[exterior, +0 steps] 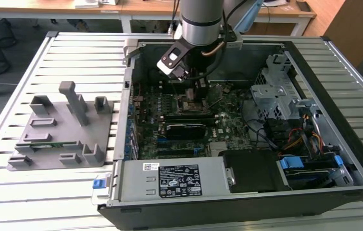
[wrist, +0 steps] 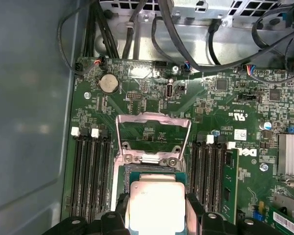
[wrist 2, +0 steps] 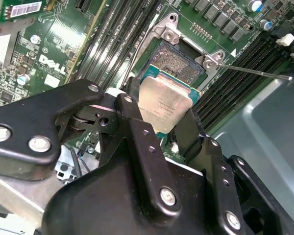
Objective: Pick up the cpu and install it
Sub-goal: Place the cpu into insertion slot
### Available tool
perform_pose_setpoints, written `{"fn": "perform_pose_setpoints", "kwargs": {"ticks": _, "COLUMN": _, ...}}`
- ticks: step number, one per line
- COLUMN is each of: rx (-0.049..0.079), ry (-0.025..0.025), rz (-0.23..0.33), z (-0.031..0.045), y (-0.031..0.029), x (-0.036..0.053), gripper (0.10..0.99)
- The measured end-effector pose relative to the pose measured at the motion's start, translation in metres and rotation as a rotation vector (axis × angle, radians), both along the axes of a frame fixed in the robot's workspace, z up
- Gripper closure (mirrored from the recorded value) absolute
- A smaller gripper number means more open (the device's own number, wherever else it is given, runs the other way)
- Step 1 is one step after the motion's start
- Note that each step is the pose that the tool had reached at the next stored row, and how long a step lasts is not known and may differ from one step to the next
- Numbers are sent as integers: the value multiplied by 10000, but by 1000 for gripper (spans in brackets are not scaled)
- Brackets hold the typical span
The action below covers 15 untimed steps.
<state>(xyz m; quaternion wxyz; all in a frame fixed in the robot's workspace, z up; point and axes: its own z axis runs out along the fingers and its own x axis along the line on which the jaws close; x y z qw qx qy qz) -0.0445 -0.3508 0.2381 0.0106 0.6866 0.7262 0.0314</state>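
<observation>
Exterior view, arm (exterior: 200,19): enters at top centre, cut off by the frame edge, and reaches down into the open case (exterior: 361,159) on the slatted bench (exterior: 79,53).
Exterior view, end effector (exterior: 198,94): low over the board (exterior: 232,115) in the case's upper middle. Its tips are dark against the board and hard to make out.
Exterior view, memory stick: black block just below the end effector in the frame.
Exterior view, fixture (exterior: 59,139): grey, on the exterior view's left, well apart from the case.
Second wrist view, end effector (wrist 2: 159,117): clenched on the cpu (wrist 2: 166,103), with black fingers (wrist 2: 132,117) on two opposite edges.
Second wrist view, cpu: silvery top up, over one edge of the open socket (wrist 2: 179,61). Its nearer part is hidden by the fingers, and whether it touches the socket I cannot tell.
First wrist view, cpu (wrist: 154,203): between the fingers, cut off by the frame edge and covering part of the socket.
First wrist view, load plate (wrist: 153,132): stands open beyond the socket.
First wrist view, memory slots (wrist: 90,176): flank the socket; a green stick (wrist: 229,181) sits in the outermost slot on one side.
</observation>
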Motion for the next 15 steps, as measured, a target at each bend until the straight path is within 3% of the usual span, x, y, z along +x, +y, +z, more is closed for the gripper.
{"fn": "perform_pose_setpoints", "kwargs": {"ticks": 15, "rx": 0, "ry": -1, "rz": -45, "z": -144, "y": 39, "x": -34, "gripper": 549}}
